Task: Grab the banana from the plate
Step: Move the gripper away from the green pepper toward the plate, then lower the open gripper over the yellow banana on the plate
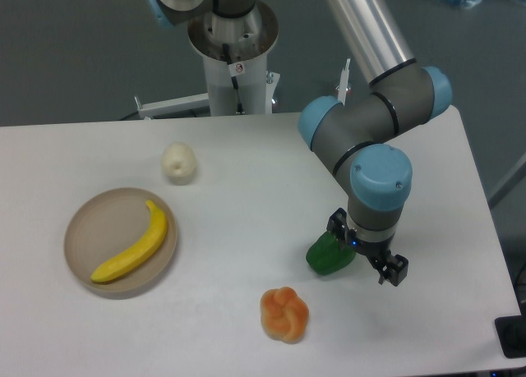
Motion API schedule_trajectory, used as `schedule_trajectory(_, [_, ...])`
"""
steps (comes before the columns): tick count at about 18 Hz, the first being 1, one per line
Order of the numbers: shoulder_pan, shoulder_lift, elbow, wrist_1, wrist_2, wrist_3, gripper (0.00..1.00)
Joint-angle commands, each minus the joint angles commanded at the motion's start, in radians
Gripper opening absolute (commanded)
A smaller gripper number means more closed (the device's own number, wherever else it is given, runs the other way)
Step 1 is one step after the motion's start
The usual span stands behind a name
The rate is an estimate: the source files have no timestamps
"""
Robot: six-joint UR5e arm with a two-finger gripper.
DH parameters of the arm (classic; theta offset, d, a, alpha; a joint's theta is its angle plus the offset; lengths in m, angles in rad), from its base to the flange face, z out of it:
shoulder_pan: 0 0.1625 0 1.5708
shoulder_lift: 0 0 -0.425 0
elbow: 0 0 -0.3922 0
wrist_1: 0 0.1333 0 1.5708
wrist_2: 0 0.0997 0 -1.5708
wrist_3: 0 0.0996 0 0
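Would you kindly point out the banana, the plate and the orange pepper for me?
banana point(134, 248): fixed camera view, middle of its curved yellow body.
plate point(85, 232): fixed camera view, bare tan surface left of the fruit.
orange pepper point(284, 314): fixed camera view, centre of its lumpy top.

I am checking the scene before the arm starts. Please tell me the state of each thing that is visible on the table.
banana: lying on the plate, not held.
plate: flat on the table, holding only the banana.
cream-white fruit: on the table, beyond the plate.
orange pepper: on the table, alone.
green pepper: at the hand.
hand: low over the table; grip unclear.
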Motion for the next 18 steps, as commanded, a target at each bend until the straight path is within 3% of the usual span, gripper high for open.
schedule_trajectory(8, [-0.055, 0.005, -0.008, 0.0, -0.005, -0.066, 1.0])
schedule_trajectory(11, [-0.107, 0.032, -0.02, -0.006, -0.031, -0.129, 1.0])
schedule_trajectory(18, [-0.259, 0.132, -0.127, -0.003, -0.055, -0.322, 1.0])
